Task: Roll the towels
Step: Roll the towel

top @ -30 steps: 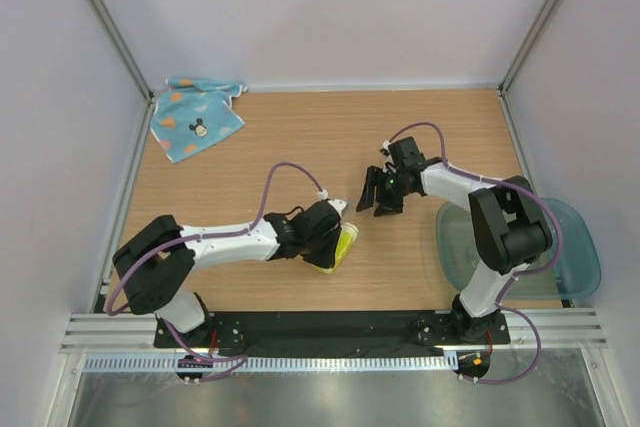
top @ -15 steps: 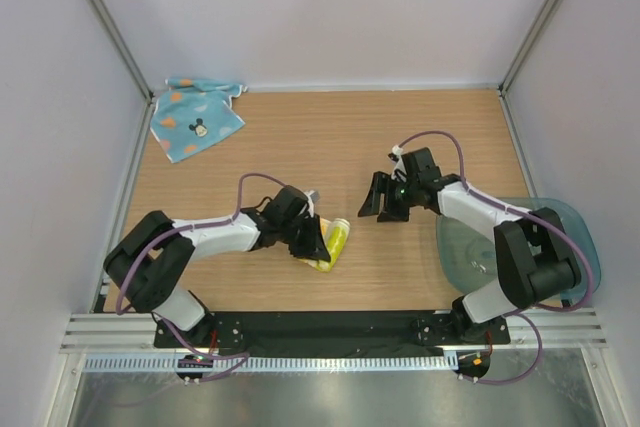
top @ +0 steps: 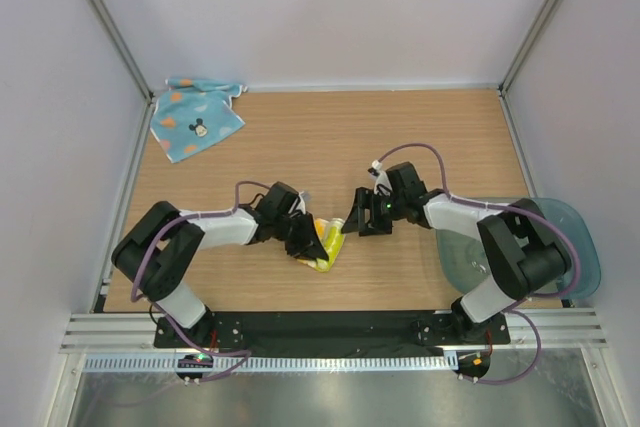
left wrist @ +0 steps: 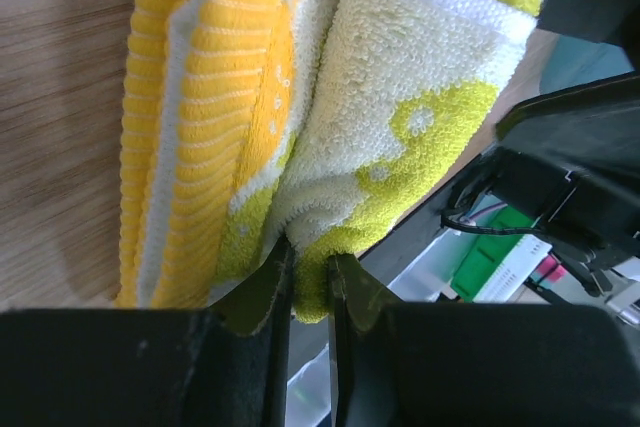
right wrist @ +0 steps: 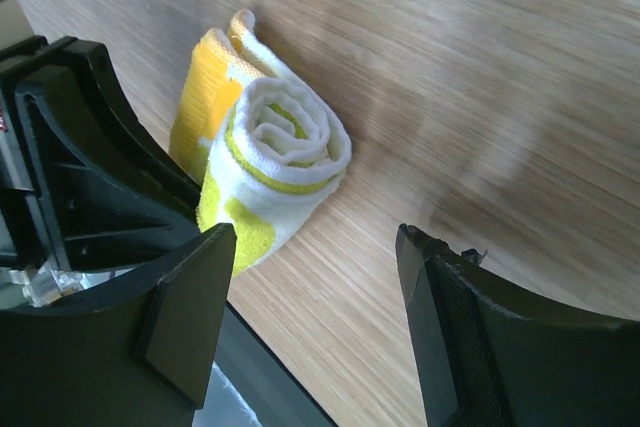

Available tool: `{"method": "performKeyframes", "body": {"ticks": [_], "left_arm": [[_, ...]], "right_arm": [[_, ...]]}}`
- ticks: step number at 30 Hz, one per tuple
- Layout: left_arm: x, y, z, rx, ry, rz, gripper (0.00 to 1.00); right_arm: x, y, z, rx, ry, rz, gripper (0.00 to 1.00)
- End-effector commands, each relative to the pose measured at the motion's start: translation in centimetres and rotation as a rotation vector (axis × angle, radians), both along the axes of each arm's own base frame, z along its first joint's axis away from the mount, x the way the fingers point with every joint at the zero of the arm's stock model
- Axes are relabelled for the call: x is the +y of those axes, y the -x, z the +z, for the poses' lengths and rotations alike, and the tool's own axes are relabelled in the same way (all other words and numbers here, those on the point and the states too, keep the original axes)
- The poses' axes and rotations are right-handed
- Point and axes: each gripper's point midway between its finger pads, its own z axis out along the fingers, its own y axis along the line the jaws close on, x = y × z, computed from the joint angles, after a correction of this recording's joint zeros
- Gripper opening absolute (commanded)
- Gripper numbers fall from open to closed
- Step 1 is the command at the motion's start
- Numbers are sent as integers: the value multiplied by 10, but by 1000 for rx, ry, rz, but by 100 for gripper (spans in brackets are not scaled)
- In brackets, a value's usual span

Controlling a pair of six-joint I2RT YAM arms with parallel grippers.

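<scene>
Rolled on the wooden table (top: 300, 137), well left of the clear tub (top: 585, 247): yellow towel (top: 329, 244), near end pinched in the left gripper (left wrist: 308, 269). Between roll and tub, right gripper (top: 352, 221) spread wide, not touching. Far left of the tub, blue towel (top: 195, 119). Spiral end seen only from the right wrist.
</scene>
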Motion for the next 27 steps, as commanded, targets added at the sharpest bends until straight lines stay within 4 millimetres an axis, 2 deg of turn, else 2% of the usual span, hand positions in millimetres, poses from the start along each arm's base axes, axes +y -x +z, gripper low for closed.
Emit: {"method": "performKeyframes", "body": {"ticks": [1,10,14,15,16,17,18,19,21,22,23,25,27], "left_arm": [[34,24,-45,126,-177,27,0],[35,20,-42,141,-156,36,0],[35,18,-37,130,-141,37,0],[34,17,-35,124,-138,37,1],[34,16,-33,114,-137,35,5],[36,15,-33,107,-150,38,13],[36,12,-28,78,-148,29,17],[38,10,-26,62,-161,27,22],[50,9,-27,33,-245,26,34],[48,4,-20,-11,-255,6,37],[56,6,-21,-19,-309,0,41],[52,4,-13,-66,-330,-32,45],[57,5,-10,-97,-394,-45,46]], "right_arm": [[20,-5,0,-58,-46,38,73],[45,-1,-19,-40,-44,81,70],[53,0,-22,-29,-53,95,62],[55,0,-22,-28,-56,95,57],[57,0,-22,-32,-56,100,53],[56,0,-22,-29,-53,99,48],[57,0,-21,-27,-49,101,40],[57,-1,-21,-27,-44,98,38],[57,-3,-19,-33,-37,98,35],[55,-3,-20,-27,-22,97,35],[55,-3,-19,-26,-17,97,34],[55,-4,-17,-22,-9,94,33],[54,-5,-15,-12,3,91,33]]}}
